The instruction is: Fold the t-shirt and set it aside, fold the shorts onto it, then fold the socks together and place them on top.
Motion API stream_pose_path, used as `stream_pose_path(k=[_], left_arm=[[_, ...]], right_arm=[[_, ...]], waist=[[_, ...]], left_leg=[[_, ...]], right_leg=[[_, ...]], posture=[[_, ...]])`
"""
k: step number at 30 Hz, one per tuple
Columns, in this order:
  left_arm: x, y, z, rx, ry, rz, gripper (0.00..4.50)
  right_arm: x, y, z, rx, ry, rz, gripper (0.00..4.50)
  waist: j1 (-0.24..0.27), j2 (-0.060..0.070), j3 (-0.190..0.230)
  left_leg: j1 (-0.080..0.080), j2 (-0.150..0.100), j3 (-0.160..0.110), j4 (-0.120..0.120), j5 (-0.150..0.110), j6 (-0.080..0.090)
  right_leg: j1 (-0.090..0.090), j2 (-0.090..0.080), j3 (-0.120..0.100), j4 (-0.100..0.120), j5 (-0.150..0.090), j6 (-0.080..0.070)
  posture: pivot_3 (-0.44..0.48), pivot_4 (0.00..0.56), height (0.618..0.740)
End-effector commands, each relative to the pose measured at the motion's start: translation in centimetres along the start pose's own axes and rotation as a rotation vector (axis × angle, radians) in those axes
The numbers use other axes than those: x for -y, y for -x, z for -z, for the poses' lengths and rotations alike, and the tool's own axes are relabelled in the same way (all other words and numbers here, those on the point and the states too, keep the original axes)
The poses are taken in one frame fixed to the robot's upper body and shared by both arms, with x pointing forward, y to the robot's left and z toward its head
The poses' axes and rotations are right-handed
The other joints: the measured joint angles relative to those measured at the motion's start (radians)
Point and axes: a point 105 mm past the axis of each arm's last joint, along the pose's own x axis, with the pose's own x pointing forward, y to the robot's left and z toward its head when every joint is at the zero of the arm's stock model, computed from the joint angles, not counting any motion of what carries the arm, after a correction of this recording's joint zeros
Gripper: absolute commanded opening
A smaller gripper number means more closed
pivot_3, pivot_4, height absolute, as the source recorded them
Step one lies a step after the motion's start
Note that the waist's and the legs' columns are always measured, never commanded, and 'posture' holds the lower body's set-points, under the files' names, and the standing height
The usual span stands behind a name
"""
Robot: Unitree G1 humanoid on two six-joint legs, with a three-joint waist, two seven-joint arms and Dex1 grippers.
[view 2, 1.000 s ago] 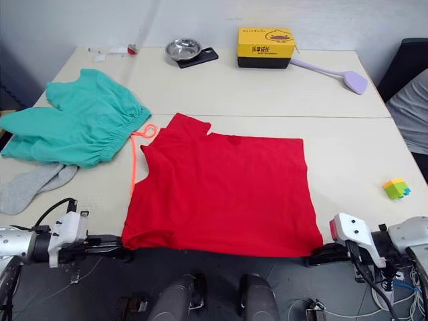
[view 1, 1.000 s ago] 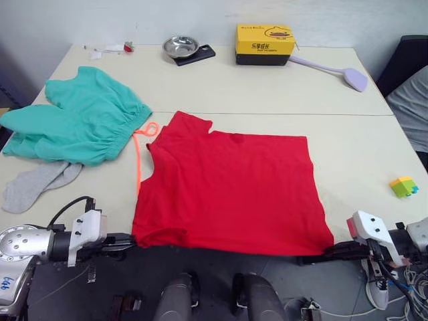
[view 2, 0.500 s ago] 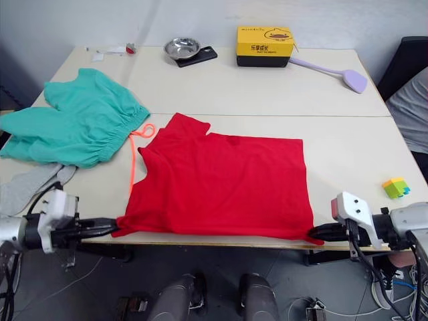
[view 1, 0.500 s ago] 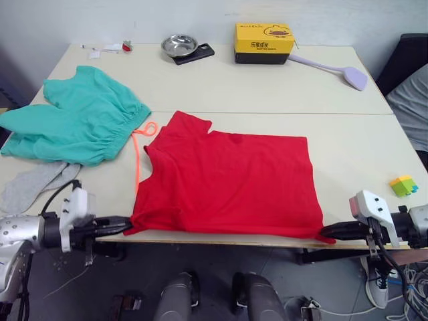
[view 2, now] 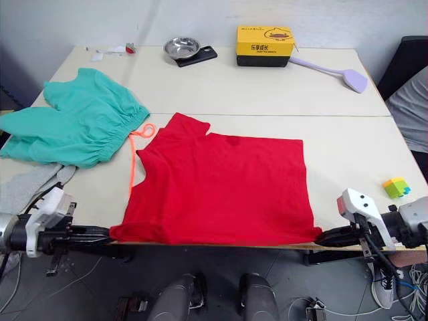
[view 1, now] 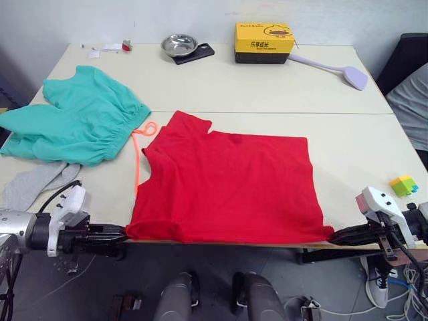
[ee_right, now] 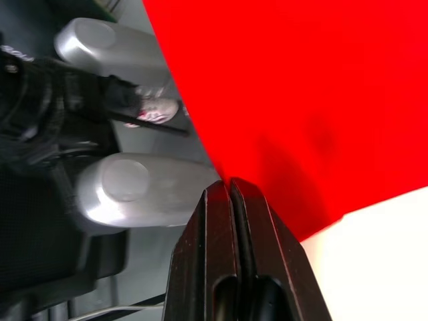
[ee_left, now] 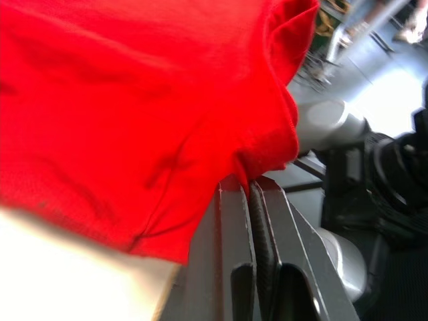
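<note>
T-shirt (view 1: 227, 187) lay flat on table (view 1: 267, 87), one side at near edge. Left hand (view 1: 122, 232) pinched the near sleeve, right hand (view 1: 334, 235) a hem corner. Thin grip; uneven lift might slip corner, skew fold.

Left claw (view 1: 119, 233) and right claw (view 1: 336, 235): slim black two-fingered tips on white wrist housings; silver-grey forearm segments; black cables looping beside each wrist.
</note>
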Motion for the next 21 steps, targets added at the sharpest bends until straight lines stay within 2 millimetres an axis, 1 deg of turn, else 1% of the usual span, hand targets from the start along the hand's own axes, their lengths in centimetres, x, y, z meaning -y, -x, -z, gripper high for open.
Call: stream_pose_path(k=[1,5,6,8,11,15,19,21], left_arm=[[-0.2,-0.2,0.4,-0.06,-0.072,0.016,0.0],[0.1,-0.9,1.3,-0.089,-0.163,0.041,0.0],[0.4,-1.1,1.3,-0.082,-0.161,0.053,0.0],[1.6,-1.2,2.0,-0.097,-0.128,0.097,0.0],[2.8,-0.8,2.9,-0.125,-0.074,0.13,0.0],[2.9,-0.6,3.4,-0.125,-0.07,0.113,0.0],[1.7,-0.3,1.2,0.013,-0.029,0.051,0.0],[1.0,-0.1,0.5,0.056,-0.004,0.022,0.0]], right_arm=[[0.5,-0.4,0.5,-0.038,0.058,0.024,0.01],[0.1,-0.7,3.3,-0.169,0.102,0.001,0.01],[-0.3,-0.7,3.8,-0.19,0.107,-0.017,0.01],[-0.9,-0.8,4.3,-0.17,0.073,-0.038,0.01],[-1.5,-1.0,4.5,-0.152,0.053,-0.051,0.01],[-1.8,-1.2,4.4,-0.126,0.058,-0.043,0.01],[-1.5,-1.4,3.4,-0.048,0.072,0.004,0.01],[-1.1,-1.2,2.9,-0.026,0.072,0.028,0.01]], waist=[[0.0,0.0,0.0],[0.0,0.0,0.0],[0.0,0.0,0.0],[0.0,0.0,0.0],[-0.002,0.0,0.0],[0.0,0.0,0.0],[0.004,0.0,0.0],[0.003,0.0,0.0]], left_leg=[[0.0,0.0,0.0,0.0,0.0,0.0],[-0.001,0.0,0.001,-0.002,0.0,-0.001],[-0.001,0.0,0.001,-0.003,0.0,-0.002],[-0.002,0.0,0.001,-0.002,0.0,-0.005],[-0.005,0.0,0.001,0.0,0.003,-0.002],[-0.005,0.0,0.001,0.003,0.0,0.0],[-0.004,0.001,0.0,0.003,0.0,0.002],[-0.004,0.001,-0.001,0.003,0.0,0.001]], right_leg=[[0.0,0.0,0.0,0.0,0.0,0.0],[-0.002,0.0,0.001,-0.002,0.0,-0.001],[-0.002,0.0,0.001,-0.002,0.0,-0.001],[-0.003,0.0,0.0,-0.002,-0.002,-0.001],[-0.004,0.001,0.0,-0.001,-0.003,0.0],[-0.003,0.001,-0.001,0.0,-0.002,0.001],[-0.002,0.001,-0.001,-0.001,0.001,-0.001],[-0.001,0.001,0.0,-0.003,0.001,-0.001]], posture=[[0.0,0.15,0.74],[0.0,0.15,0.74],[0.0,0.15,0.74],[0.0,0.15,0.74],[0.0,0.15,0.74],[0.0,0.15,0.74],[0.0,0.15,0.74],[0.0,0.15,0.74]])
